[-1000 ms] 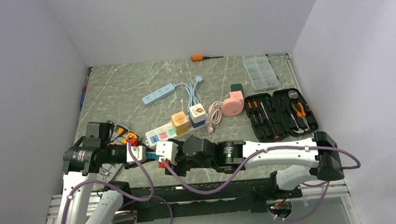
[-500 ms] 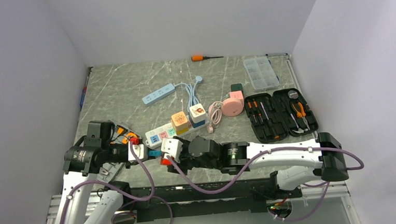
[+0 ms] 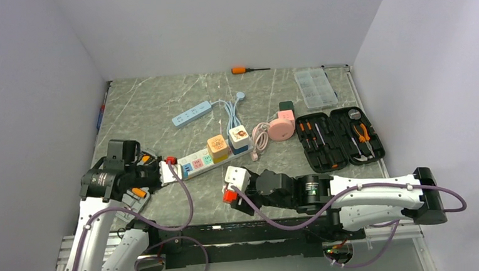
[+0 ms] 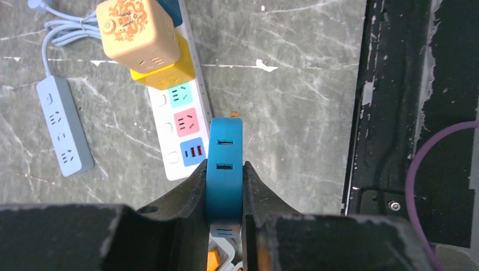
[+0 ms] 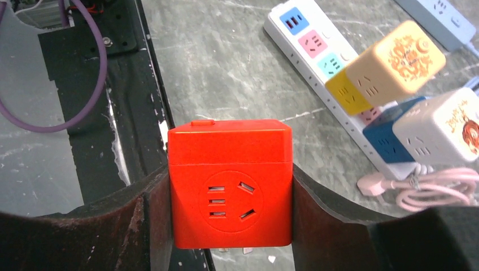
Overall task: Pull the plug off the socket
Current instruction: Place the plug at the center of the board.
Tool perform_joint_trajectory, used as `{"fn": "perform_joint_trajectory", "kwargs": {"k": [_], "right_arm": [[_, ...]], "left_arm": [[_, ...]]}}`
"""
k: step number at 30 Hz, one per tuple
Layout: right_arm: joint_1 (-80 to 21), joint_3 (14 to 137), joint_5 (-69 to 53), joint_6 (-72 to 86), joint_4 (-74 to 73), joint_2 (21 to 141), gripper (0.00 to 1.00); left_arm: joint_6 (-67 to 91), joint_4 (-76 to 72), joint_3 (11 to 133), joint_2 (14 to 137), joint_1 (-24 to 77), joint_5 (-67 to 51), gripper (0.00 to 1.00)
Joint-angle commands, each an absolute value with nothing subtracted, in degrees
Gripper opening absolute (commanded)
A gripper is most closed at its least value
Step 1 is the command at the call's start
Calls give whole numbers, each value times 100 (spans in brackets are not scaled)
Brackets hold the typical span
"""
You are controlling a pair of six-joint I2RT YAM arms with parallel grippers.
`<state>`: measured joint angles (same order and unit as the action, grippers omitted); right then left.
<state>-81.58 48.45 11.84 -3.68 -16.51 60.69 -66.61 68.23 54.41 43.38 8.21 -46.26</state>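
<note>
The socket (image 3: 198, 162), a long white strip with pastel outlets, lies on the marble top left of centre. An orange-and-yellow cube (image 3: 217, 146) and a white-and-blue cube (image 3: 239, 135) stand plugged into it. My left gripper (image 4: 225, 166) is shut on a flat blue plug (image 4: 225, 147), which hangs free just beside the strip's (image 4: 169, 130) blue end outlet. A brass prong shows at the plug's far tip. My right gripper (image 5: 230, 180) is shut on a red cube adapter (image 5: 230, 192) near the table's front edge, away from the strip (image 5: 308, 42).
A light-blue power strip (image 3: 191, 113) lies behind the socket. A pink cable reel (image 3: 280, 127), an open tool case (image 3: 338, 139), a clear organizer box (image 3: 315, 87) and an orange screwdriver (image 3: 245, 69) sit further back and right. A tray of orange tools (image 3: 141, 193) is under my left arm.
The left jaws closed on the blue plug and carried it away from the red cube toward the strip's left end. The right arm drew back to the right with the red cube.
</note>
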Motion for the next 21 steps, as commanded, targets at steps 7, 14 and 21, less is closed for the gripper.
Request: {"fn": "perform_joint_trajectory", "kwargs": {"k": [7,14,21], "right_arm": [[-7605,4495,2660,994,-2017,5528,0],[-5323,4304,2298,2713,-2824,5837,0],[-4517,4041,2592,3412,-3192,6179,0]], "left_arm": [[-5417,5817,5254,4417,854,-4259,0],[-4177,5417,5115,4896,1600,-3636,0],[-4019,5219,4797,5110,2287,-3019,0]]}}
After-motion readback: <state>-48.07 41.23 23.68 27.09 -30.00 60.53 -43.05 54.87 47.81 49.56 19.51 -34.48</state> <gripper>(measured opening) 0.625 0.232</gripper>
